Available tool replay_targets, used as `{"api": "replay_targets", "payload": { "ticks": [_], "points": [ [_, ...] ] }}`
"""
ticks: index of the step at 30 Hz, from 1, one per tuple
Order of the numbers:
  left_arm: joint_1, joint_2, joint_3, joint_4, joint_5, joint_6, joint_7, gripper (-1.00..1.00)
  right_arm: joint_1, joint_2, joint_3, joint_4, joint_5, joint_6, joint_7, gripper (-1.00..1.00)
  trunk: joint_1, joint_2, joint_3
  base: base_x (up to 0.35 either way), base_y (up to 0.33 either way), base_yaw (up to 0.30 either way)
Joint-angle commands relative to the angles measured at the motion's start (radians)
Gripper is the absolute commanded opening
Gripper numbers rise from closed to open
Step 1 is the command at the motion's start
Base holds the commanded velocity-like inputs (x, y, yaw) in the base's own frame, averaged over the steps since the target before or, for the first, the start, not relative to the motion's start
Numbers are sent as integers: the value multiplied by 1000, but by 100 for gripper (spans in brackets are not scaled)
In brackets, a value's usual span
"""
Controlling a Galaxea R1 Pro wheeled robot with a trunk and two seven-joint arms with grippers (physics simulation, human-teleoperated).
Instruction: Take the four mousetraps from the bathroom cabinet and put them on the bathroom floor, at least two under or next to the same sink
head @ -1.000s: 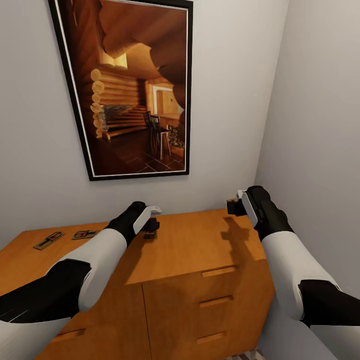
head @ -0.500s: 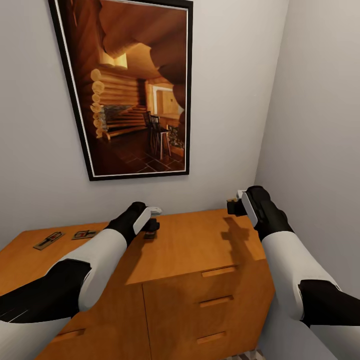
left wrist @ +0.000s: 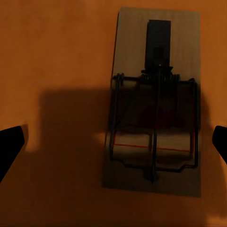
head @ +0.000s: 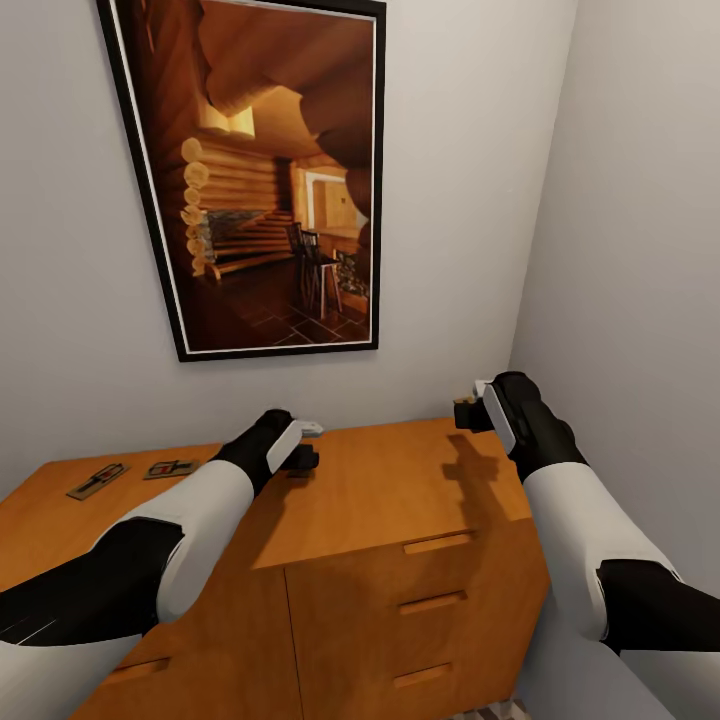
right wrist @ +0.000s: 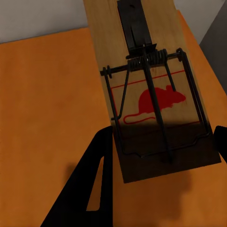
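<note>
two flat brown wooden mousetraps (head: 97, 480) lay on the orange-brown wooden cabinet (head: 380, 500); left gripper (head: 306, 444) spread open over a third mousetrap (left wrist: 153, 127), right gripper (head: 466, 412) clamping a fourth mousetrap (right wrist: 151, 99).

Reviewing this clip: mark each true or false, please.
1. Two mousetraps lie on the cabinet top. True.
2. The left gripper is shut on a mousetrap. False: it is open, above a third mousetrap lying flat on the cabinet.
3. The right gripper holds a fourth mousetrap above the cabinet. True.
4. A mirror hangs above the cabinet. False: it is a framed picture of a log interior.
</note>
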Motion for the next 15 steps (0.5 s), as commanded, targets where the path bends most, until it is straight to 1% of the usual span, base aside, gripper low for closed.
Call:
{"api": "replay_targets", "payload": {
  "ticks": [1, 15],
  "points": [
    [-1, 0, -6, 6, 10, 3, 9, 100, -1, 1, -3, -1, -4, 3, -7, -100, 0, -1, -1, 0, 0, 0],
    [-1, 0, -6, 51, 9, -2, 9, 100, -1, 4, -2, -1, -4, 3, -7, -100, 0, -1, -1, 0, 0, 0]
  ]
}}
